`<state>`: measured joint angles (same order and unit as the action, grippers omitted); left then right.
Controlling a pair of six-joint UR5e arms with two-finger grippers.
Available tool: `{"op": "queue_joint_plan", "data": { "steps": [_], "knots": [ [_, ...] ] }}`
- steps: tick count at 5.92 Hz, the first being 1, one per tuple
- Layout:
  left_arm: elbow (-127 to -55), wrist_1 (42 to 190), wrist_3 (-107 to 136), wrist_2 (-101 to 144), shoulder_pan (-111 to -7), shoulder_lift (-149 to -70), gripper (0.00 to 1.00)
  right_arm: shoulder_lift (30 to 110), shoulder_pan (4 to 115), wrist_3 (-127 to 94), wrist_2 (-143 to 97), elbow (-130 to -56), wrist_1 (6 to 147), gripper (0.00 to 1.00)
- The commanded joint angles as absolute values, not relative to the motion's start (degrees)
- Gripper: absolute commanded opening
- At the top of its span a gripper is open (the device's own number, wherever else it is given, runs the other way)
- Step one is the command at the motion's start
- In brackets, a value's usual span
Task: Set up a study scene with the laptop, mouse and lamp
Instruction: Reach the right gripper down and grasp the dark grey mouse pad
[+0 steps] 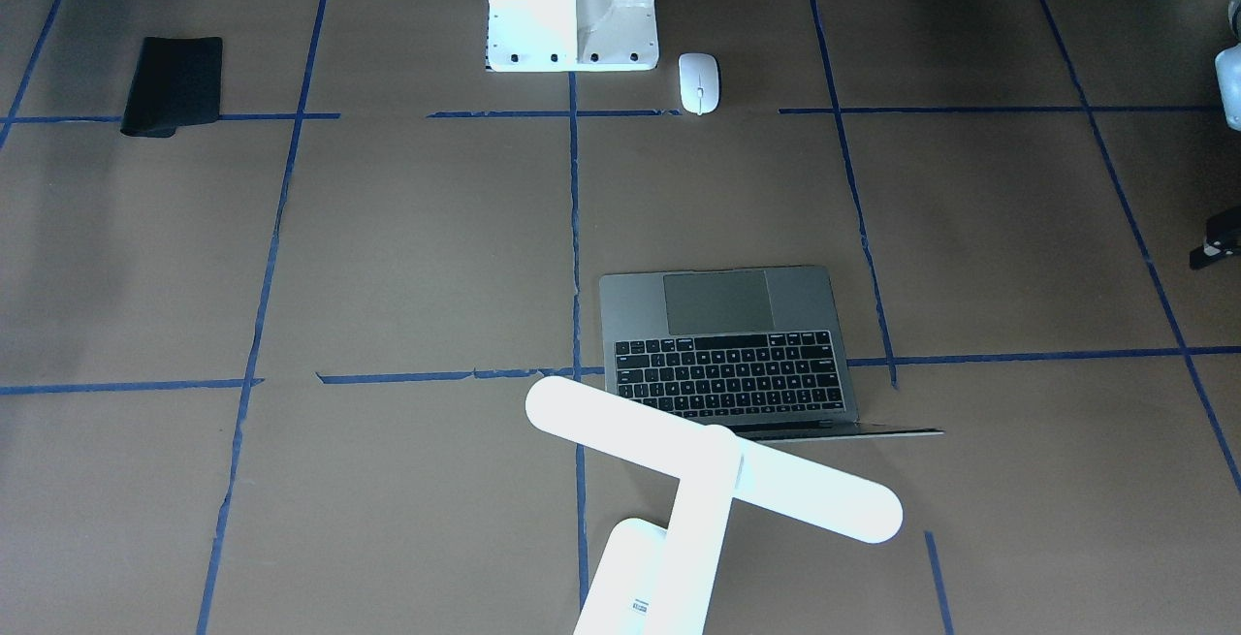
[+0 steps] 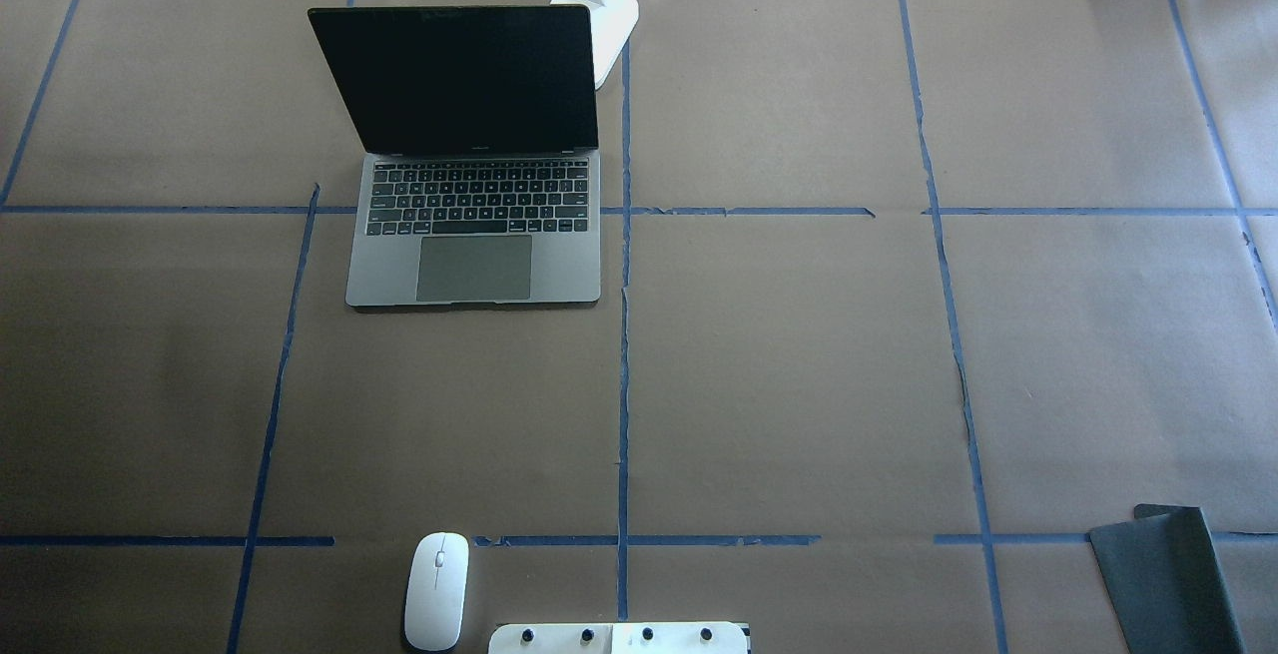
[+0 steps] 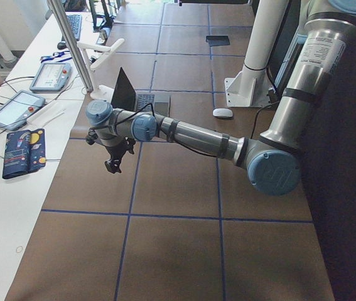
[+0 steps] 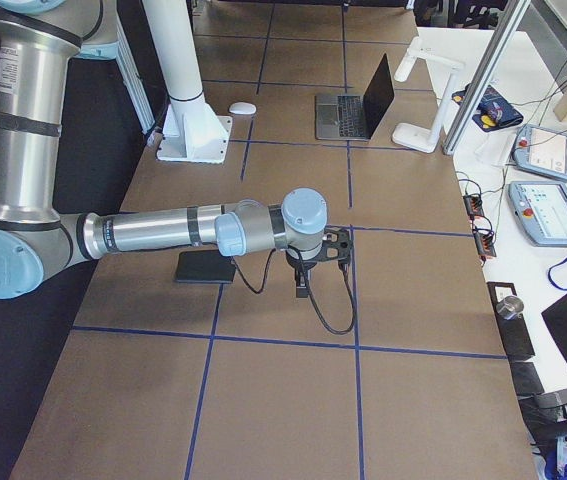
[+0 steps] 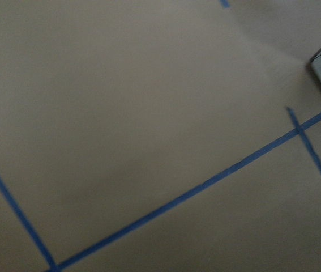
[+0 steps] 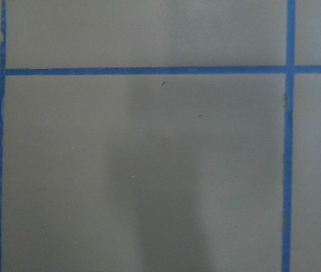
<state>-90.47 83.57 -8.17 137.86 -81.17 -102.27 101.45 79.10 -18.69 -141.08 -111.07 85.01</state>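
**Mouse is looking like a slippery grab**

I'm eyeing the mouse (image 2: 436,589), sitting near, just left of the pedestal (image 2: 619,637), well apart from the open laptop (image 2: 474,235) and lamp (image 1: 713,470) on the far side. Guessing it's light and slick, so I'm planning on pinching its sides. Left gripper (image 3: 113,164) and right gripper (image 4: 303,285) are hovering, both wide open. No containers showing

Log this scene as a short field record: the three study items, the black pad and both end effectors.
laptop: open, screen dark, far side of the table, robot's left half
mouse: near edge, beside the white pedestal, well apart from the laptop
lamp: standing, base at the far edge beside the laptop's lid
black pad: near right corner
left end effector: above bare table; open
right end effector: above bare table; open
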Motion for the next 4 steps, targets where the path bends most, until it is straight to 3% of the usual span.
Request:
{"op": "queue_joint_plan", "data": {
  "steps": [1, 4],
  "knots": [
    [-97.7, 84.2, -0.2, 137.6, -81.8, -94.4, 1.00, 111.0, 70.3, -36.0, -139.5, -117.8, 72.2, 1.00],
    [-98.3, 84.2, -0.3, 137.6, -81.7, -94.0, 1.00, 122.8, 48.5, -67.3, -124.9, -117.2, 40.2, 1.00]
  ]
}}
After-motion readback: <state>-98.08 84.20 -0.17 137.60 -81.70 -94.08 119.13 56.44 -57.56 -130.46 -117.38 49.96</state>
